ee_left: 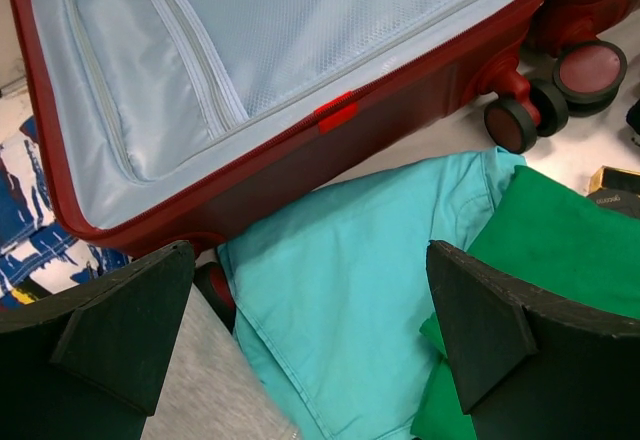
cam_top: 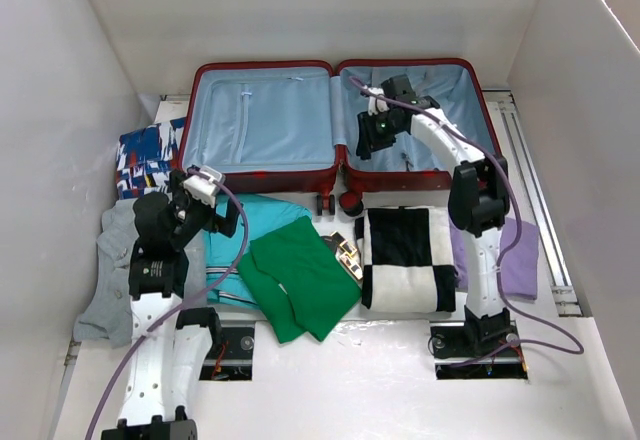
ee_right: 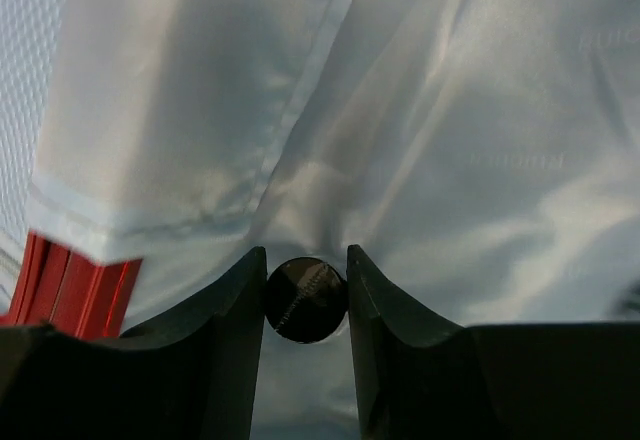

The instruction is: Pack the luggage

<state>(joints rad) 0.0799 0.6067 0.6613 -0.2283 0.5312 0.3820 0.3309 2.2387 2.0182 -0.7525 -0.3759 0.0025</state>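
Note:
The luggage lies open at the back, dark red with pale blue lining; its left half also shows in the left wrist view. My right gripper reaches down into the right half. In the right wrist view this gripper is shut on a small object with a round black end. My left gripper is open and empty. It hovers over a teal shirt in front of the luggage, between a grey garment and a green shirt.
In front of the luggage lie a green shirt, a black-and-white checkered garment, a purple garment, a grey garment and a blue patterned cloth. A small box sits between the green and checkered ones. White walls enclose the table.

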